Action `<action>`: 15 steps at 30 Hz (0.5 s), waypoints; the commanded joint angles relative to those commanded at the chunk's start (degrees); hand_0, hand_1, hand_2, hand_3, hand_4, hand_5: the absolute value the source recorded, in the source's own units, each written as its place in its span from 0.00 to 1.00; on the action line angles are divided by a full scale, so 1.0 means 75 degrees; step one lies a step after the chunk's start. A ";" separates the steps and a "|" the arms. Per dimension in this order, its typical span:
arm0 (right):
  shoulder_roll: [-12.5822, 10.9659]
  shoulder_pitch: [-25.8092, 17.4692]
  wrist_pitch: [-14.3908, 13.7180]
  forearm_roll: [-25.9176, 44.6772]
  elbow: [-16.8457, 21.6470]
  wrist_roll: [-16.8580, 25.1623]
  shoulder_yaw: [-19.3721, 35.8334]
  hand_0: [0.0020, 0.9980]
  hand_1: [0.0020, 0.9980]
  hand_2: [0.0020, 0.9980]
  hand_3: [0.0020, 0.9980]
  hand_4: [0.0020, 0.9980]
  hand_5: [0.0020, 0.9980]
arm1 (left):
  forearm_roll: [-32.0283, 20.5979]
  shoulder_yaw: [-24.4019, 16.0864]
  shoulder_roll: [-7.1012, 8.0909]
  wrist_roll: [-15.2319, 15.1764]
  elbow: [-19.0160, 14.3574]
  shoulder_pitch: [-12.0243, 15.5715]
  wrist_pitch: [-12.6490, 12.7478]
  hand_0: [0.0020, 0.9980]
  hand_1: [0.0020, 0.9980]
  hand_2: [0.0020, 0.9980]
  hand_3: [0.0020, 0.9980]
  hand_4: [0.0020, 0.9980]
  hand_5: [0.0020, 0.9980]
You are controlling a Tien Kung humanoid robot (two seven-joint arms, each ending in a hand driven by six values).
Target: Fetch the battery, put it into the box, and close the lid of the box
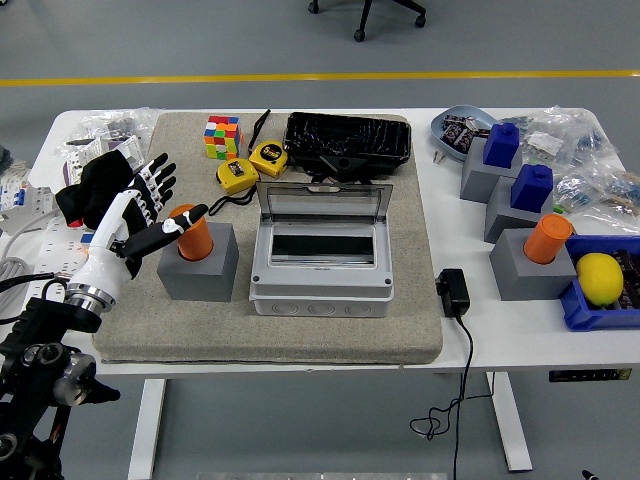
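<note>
Fingers (150, 185) of the left hand (125, 205) are spread apart, thumb tip touching the orange battery (190, 232) (upright in a grey block (198, 268)). Right of them sits the grey box (320, 262), lid raised.

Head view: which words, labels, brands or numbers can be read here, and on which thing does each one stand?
None can be read.
Yellow tape measures: dark round labels, print too small.
Bags at the table's right end: print blurred.
Packets at the left end: print blurred.
Grey box: no print visible.
</note>
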 joint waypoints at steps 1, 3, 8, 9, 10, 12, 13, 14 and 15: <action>0.0000 -0.0001 0.0000 0.0001 0.0000 0.0000 -0.0001 0.75 0.69 0.71 0.75 1.00 0.94 | 0.0003 -0.0002 -0.0002 -0.0002 0.0010 -0.0001 0.0003 1.00 1.00 1.00 1.00 1.00 0.24; 0.0003 -0.0004 -0.0001 0.0009 -0.0003 0.0000 -0.0012 0.75 0.69 0.71 0.75 1.00 0.94 | 0.0016 -0.0013 -0.0018 -0.0010 0.0056 -0.0004 0.0018 1.00 1.00 1.00 1.00 1.00 0.24; -0.0003 -0.0002 0.0007 0.0021 0.0003 0.0005 -0.0041 0.75 0.70 0.71 0.75 1.00 0.94 | 0.0112 0.0095 -0.0047 -0.0024 0.0164 -0.0021 0.0050 1.00 1.00 1.00 1.00 1.00 0.24; -0.0007 0.0003 0.0009 0.0022 0.0005 0.0007 -0.0044 0.75 0.70 0.71 0.75 1.00 0.94 | 0.0139 0.0124 -0.0050 -0.0026 0.0173 -0.0024 0.0055 1.00 1.00 1.00 1.00 1.00 0.24; -0.0009 0.0005 0.0011 0.0020 0.0007 0.0008 -0.0046 0.75 0.69 0.71 0.75 1.00 0.94 | 0.0148 0.0133 -0.0055 -0.0027 0.0178 -0.0024 0.0056 1.00 1.00 1.00 1.00 1.00 0.21; -0.0016 0.0010 0.0017 0.0018 0.0015 0.0013 -0.0051 0.75 0.69 0.71 0.75 1.00 0.94 | 0.0173 0.0134 -0.0083 -0.0033 0.0197 -0.0028 0.0064 1.00 1.00 1.00 1.00 1.00 0.21; -0.0016 0.0009 0.0017 0.0025 0.0012 0.0013 -0.0060 0.75 0.69 0.71 0.75 1.00 0.94 | 0.0179 0.0144 -0.0085 -0.0033 0.0201 -0.0030 0.0068 1.00 1.00 1.00 1.00 1.00 0.21; -0.0017 0.0006 0.0017 0.0030 0.0011 0.0014 -0.0066 0.75 0.69 0.71 0.75 1.00 0.94 | 0.0183 0.0151 -0.0086 -0.0032 0.0203 -0.0032 0.0070 1.00 1.00 1.00 1.00 1.00 0.21; -0.0018 0.0003 0.0016 0.0033 0.0011 0.0015 -0.0073 0.75 0.69 0.71 0.75 1.00 0.94 | 0.0189 0.0155 -0.0088 -0.0033 0.0202 -0.0034 0.0074 1.00 1.00 1.00 1.00 1.00 0.21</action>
